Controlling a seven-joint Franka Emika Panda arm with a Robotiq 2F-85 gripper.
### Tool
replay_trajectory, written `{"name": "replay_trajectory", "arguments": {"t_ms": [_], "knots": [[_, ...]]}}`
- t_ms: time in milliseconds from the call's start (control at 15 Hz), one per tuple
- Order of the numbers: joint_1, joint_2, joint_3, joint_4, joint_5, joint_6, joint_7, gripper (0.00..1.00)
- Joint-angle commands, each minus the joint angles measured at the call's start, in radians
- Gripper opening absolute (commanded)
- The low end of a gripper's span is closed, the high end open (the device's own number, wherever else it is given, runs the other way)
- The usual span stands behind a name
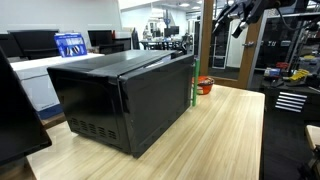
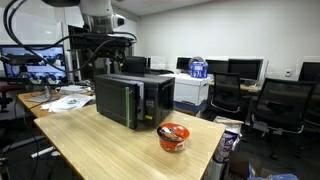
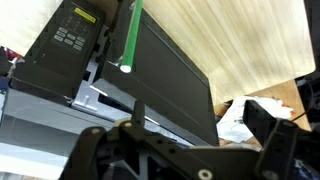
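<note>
While beneath the tool (image 3: 185,150), microwave (image 2: 135,98) near bowl (image 2: 174,136).

Close together on table (image 1: 230,130); wrist above microwave (image 3: 170,80)

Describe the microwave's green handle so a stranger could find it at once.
On the pale wooden table stands a black microwave. Along its door edge, next to the keypad, runs a thin handle. It is the only bright green part of the black oven; the bowl nearby is red.
</note>
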Motion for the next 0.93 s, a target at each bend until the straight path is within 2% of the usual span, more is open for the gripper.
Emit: {"name": "replay_trajectory", "arguments": {"t_ms": [0,200,467,600,867], "knots": [[0.128,0.027,-0.147,0.119,-0.152,-0.168,-0.047,1.00],[0.198,0.055,-0.223,0.173,-0.214,-0.254,-0.151,1.00],[0.242,0.107,-0.285,0.227,-0.278,-0.378,-0.345,1.00],[0.244,0.125,-0.285,0.243,-0.311,-0.413,-0.423,1.00],[0.246,0.135,-0.256,0.243,-0.430,-0.394,-0.535,1.00]]}}
